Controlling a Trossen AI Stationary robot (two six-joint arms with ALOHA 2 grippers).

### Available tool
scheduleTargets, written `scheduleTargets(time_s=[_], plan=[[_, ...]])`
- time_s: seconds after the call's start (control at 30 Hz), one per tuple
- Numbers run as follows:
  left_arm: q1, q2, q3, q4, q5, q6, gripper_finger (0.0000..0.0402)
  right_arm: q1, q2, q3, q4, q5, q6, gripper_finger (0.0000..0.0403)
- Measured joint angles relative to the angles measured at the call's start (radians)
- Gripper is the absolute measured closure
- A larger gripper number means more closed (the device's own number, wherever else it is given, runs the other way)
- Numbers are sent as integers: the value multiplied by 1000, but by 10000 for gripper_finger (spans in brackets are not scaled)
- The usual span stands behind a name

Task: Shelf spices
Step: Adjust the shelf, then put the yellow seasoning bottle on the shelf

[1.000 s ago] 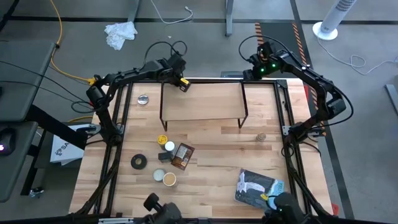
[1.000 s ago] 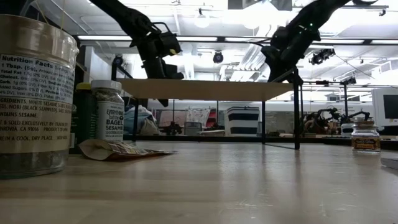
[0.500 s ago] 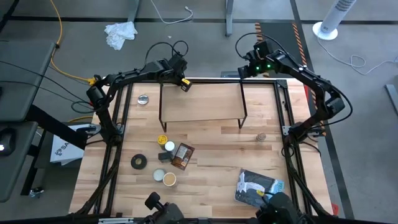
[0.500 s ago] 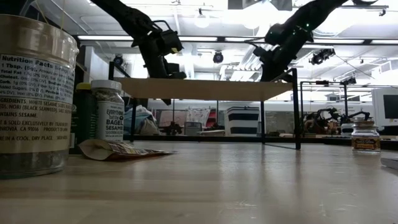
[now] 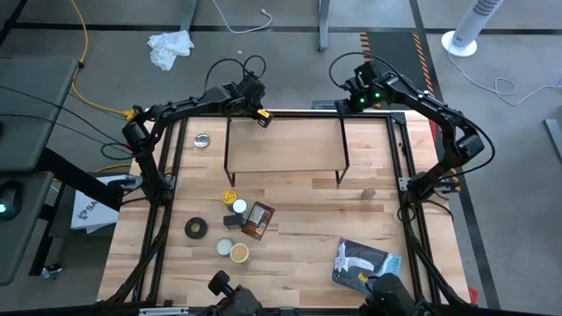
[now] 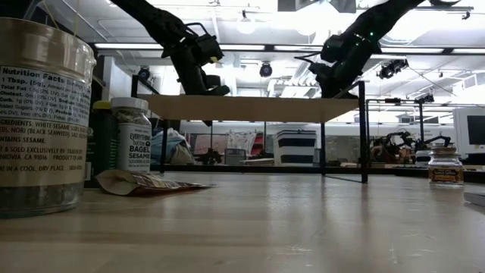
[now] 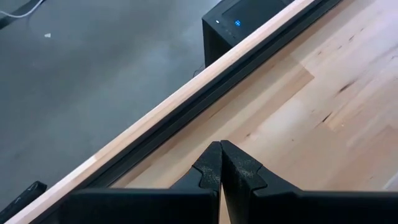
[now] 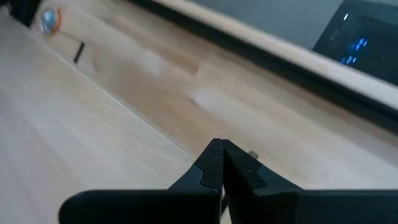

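Left gripper (image 5: 260,120) jaws together, shelf's (image 5: 285,140) far-left corner | right gripper (image 5: 344,104) pinched together, far-right corner | spices (image 5: 239,221) on table's (image 5: 299,219) near-left

Both grippers (image 5: 255,115) (image 5: 349,95) at the shelf's (image 5: 285,145) far corners, spices (image 5: 239,221) in front

One shelf (image 5: 285,145) is counted. Five spice containers (image 5: 239,219) are seen clustered near the tabletop's left edge, plus one small jar (image 5: 370,193) near the right edge. One tape roll (image 5: 196,228), one silvery tin (image 5: 203,140) and one printed bag (image 5: 364,263) are noted.
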Motion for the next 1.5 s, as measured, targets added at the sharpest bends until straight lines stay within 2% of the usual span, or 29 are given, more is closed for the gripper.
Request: scheduleTargets(time_s=[0.27,0.37,0.57,0.63,0.7,0.77,0.83,0.9,1.0,1.1,1.17,1.33,1.5], plan=[[-46,-2,0,-5,3,0,401,56,-40,0,-77,2,-17,403],[-65,-17,0,-3,-6,9,401,73,-68,0,-75,41,-14,403],[-72,-101,90,-5,-2,150,401,66,-171,0,-37,108,-41,403],[-72,-155,141,-5,60,209,401,67,-224,0,-24,106,-60,403],[-92,-219,178,-29,173,266,401,77,-283,0,-15,94,-66,403],[-144,-287,198,-95,256,309,400,103,-343,0,-16,84,-66,403],[-232,-346,199,-185,271,316,393,137,-404,0,-23,80,-65,403],[-339,-393,197,-267,255,324,377,188,-458,0,-36,75,-47,403],[-525,-442,198,-322,172,296,340,270,-523,0,-59,72,-5,403],[-690,-452,198,-324,82,254,289,360,-570,0,-75,119,52,403],[-768,-447,198,-328,62,215,251,413,-589,0,-84,167,85,403],[-882,-384,197,-343,116,100,169,505,-599,0,-94,240,121,403],[-966,-311,221,-339,216,9,129,549,-579,0,-104,241,114,403]])
